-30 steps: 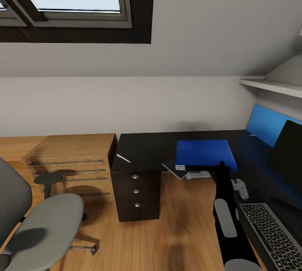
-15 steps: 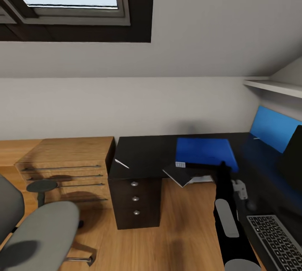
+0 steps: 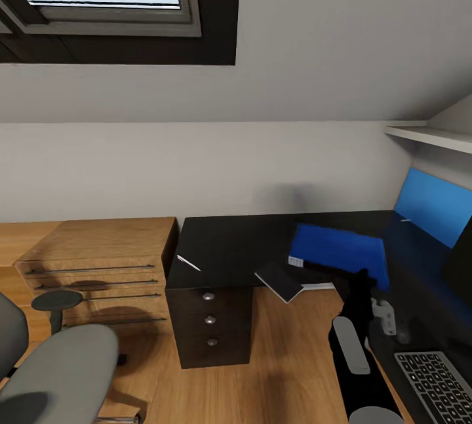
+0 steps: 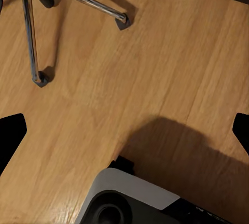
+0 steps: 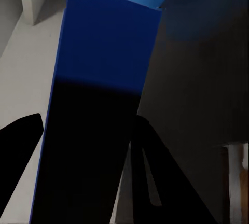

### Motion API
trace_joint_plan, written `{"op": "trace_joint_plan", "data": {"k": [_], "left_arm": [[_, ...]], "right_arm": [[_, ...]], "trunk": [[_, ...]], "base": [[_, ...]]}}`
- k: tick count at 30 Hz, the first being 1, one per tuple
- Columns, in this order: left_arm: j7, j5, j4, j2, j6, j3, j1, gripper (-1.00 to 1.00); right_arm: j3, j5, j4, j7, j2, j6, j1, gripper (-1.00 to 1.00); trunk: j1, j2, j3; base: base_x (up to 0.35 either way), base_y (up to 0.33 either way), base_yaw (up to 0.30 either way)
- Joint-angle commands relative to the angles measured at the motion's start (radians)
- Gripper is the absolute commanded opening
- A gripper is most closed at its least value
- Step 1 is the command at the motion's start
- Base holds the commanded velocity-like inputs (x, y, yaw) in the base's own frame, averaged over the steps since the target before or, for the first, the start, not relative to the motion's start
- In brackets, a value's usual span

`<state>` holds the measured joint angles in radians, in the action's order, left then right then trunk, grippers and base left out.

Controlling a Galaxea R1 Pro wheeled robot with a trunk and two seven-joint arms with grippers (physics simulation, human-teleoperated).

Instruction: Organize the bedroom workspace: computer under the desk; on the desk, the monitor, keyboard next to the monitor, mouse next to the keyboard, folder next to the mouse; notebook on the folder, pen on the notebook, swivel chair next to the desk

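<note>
The bright blue folder (image 3: 337, 248) lies slightly tilted over the black desk (image 3: 229, 240), with my right gripper (image 3: 359, 276) shut on its near edge. In the right wrist view the folder (image 5: 98, 63) fills the gap between the two dark fingers (image 5: 155, 182). A dark notebook (image 3: 278, 281) juts over the desk's front edge, and a thin white pen (image 3: 188, 263) lies near the left end. The keyboard (image 3: 436, 385) and the monitor's edge (image 3: 462, 260) are at the right. The grey swivel chair (image 3: 59, 371) stands at lower left. My left gripper (image 4: 124, 130) is open above the floor.
An oak drawer unit (image 3: 98, 260) stands left of the desk, with a dark drawer pedestal (image 3: 210, 319) under its left end. The blue back panel (image 3: 432, 204) and a white shelf (image 3: 429, 135) are at the right. The chair's chrome legs (image 4: 36, 42) spread over the wood floor.
The folder has moved to the right over the desk and tilted, carried by my right gripper. The head view has shifted a little; the keyboard and monitor sit further toward the frame's edge.
</note>
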<state>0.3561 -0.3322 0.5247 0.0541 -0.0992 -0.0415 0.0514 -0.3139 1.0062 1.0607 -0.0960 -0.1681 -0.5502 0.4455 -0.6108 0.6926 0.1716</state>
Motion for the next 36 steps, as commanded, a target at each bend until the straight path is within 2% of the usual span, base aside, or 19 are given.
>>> {"op": "trace_joint_plan", "data": {"k": [1,4,6,10,14,16,18,20,22,25,27,29,32,36], "left_arm": [[0.005,-0.010,0.000,0.000,-0.005,-0.005,0.001,1.00],[0.005,-0.010,0.000,0.000,-0.005,-0.005,0.001,1.00],[0.005,-0.010,0.000,0.000,-0.005,-0.005,0.001,1.00],[0.004,-0.010,0.000,0.001,-0.006,-0.005,0.001,1.00],[0.004,-0.010,0.021,0.003,-0.005,-0.007,0.001,1.00],[0.003,-0.011,0.083,0.006,-0.001,-0.011,0.001,1.00],[0.003,-0.012,0.139,0.010,0.013,-0.031,0.001,1.00],[0.005,-0.012,0.196,0.017,0.060,-0.069,0.001,1.00],[0.009,-0.015,0.285,0.025,0.182,-0.111,0.001,1.00],[0.011,-0.017,0.406,0.031,0.332,-0.128,0.001,1.00],[0.014,-0.023,0.536,0.034,0.467,-0.135,0.001,1.00],[0.014,-0.034,0.597,0.035,0.527,-0.137,0.001,1.00],[0.018,-0.116,0.773,0.044,0.689,-0.142,0.001,1.00],[0.023,-0.169,0.835,0.051,0.761,-0.142,0.001,1.00]], "right_arm": [[0.000,0.005,0.000,-0.014,-0.001,-0.015,0.001,-1.00],[0.002,0.044,-0.004,-0.054,-0.001,-0.078,0.001,-1.00],[0.002,0.053,-0.006,-0.062,-0.001,-0.091,0.001,-1.00],[0.002,0.060,-0.027,-0.068,0.000,-0.110,0.002,-1.00],[0.003,0.057,-0.072,-0.069,0.012,-0.118,0.006,-1.00],[0.003,0.055,-0.083,-0.068,0.028,-0.117,0.009,-1.00],[0.003,0.054,-0.101,-0.068,0.045,-0.115,0.016,-1.00],[0.004,0.055,-0.131,-0.068,0.062,-0.113,0.032,-1.00],[0.003,0.055,-0.185,-0.068,0.079,-0.112,0.064,-1.00],[0.003,0.055,-0.243,-0.068,0.097,-0.111,0.100,-1.00],[0.003,0.056,-0.282,-0.068,0.120,-0.110,0.122,-1.00],[0.003,0.057,-0.292,-0.068,0.130,-0.109,0.128,-1.00],[0.003,0.058,-0.301,-0.064,0.144,-0.110,0.135,-1.00],[0.002,0.060,-0.306,-0.062,0.143,-0.111,0.137,-1.00]], "trunk": [[0.000,0.001,0.002],[0.000,0.001,0.002],[0.000,0.001,0.002],[0.000,0.001,0.002],[0.000,0.001,0.002],[0.000,0.001,0.002],[0.000,0.001,0.002],[0.000,0.001,0.002],[0.000,0.001,0.002],[0.000,0.001,0.002],[0.000,0.001,0.002],[0.000,0.001,0.002],[0.000,0.001,0.002],[0.000,0.001,0.002]], "base": [[0.005,-0.001,0.000],[0.002,0.000,0.000],[0.001,0.000,0.000],[0.000,0.000,0.000],[0.000,0.000,0.000],[0.000,0.000,0.000],[0.000,0.000,0.000],[0.000,0.000,0.000],[0.000,0.000,0.000],[0.000,0.000,0.000],[0.000,0.000,0.000],[0.000,0.000,0.000],[0.000,0.000,0.000],[0.000,0.000,0.000]]}}
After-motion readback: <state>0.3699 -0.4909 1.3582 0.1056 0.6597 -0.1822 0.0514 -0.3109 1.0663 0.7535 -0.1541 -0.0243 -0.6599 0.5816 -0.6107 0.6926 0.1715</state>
